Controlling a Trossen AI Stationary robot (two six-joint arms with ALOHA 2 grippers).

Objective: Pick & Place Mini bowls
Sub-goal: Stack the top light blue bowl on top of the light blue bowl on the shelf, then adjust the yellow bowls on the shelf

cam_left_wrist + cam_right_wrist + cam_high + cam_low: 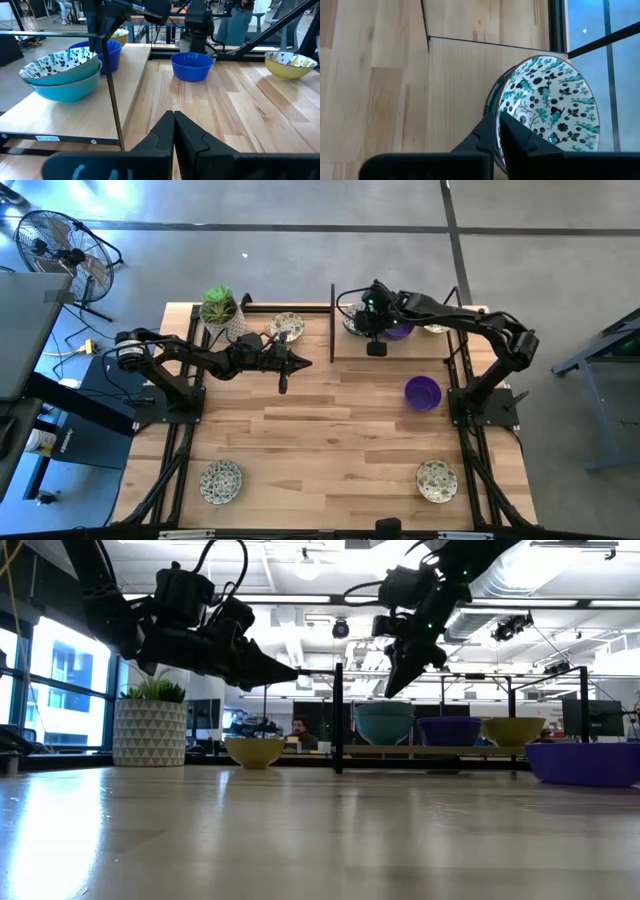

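Observation:
Several mini bowls show. On the raised wooden shelf (400, 350) sit a floral bowl (547, 107), a purple bowl (400, 330) and another floral bowl (435, 328). A purple bowl (423, 392) and floral bowls (287, 326), (220, 480), (437, 480) rest on the table. My right gripper (497, 120) is shut on the rim of the shelf's left floral bowl (385, 723). My left gripper (283, 375) is shut and hangs over the table's middle, left of the shelf, pointing level toward the right (285, 670).
A white pot with a green plant (220, 308) stands at the far left corner. The shelf has a thin black metal frame (107, 75) with upright posts. Bare wood lies in the table's middle and near side (330, 450). A person sits beyond the table (298, 730).

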